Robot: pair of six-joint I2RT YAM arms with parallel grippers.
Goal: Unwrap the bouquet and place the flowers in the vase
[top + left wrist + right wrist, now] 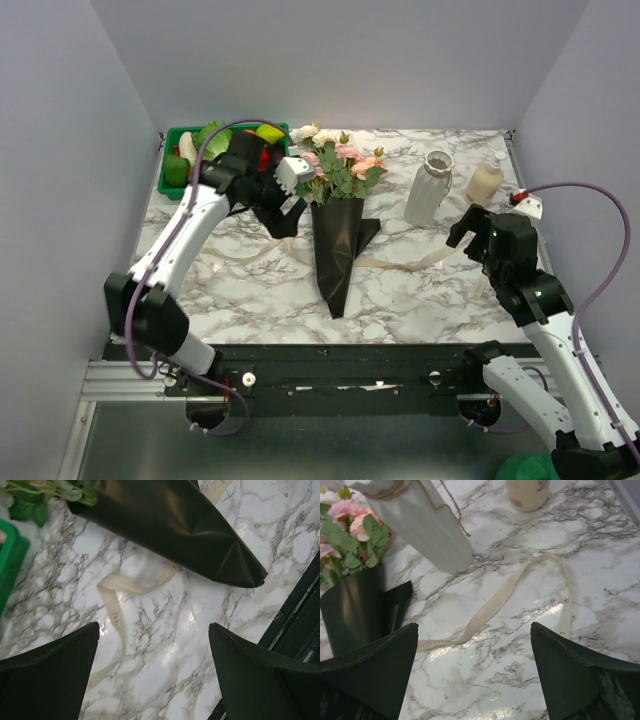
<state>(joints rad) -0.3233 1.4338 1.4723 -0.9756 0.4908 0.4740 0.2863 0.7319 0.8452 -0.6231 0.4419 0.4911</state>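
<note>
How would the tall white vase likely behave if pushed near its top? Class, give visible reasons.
The vase would probably tip rather than slide: it stands tall on a narrow base. It looks ceramic, so likely rigid and breakable if it falls. Its ribbed sides may help grip.

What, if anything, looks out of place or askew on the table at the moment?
The cream ribbon trails loose over the marble table on both sides of the bouquet, which lies flat, flowers still in its dark paper cone. The vase stands upright and nothing looks spilled or broken.
</note>
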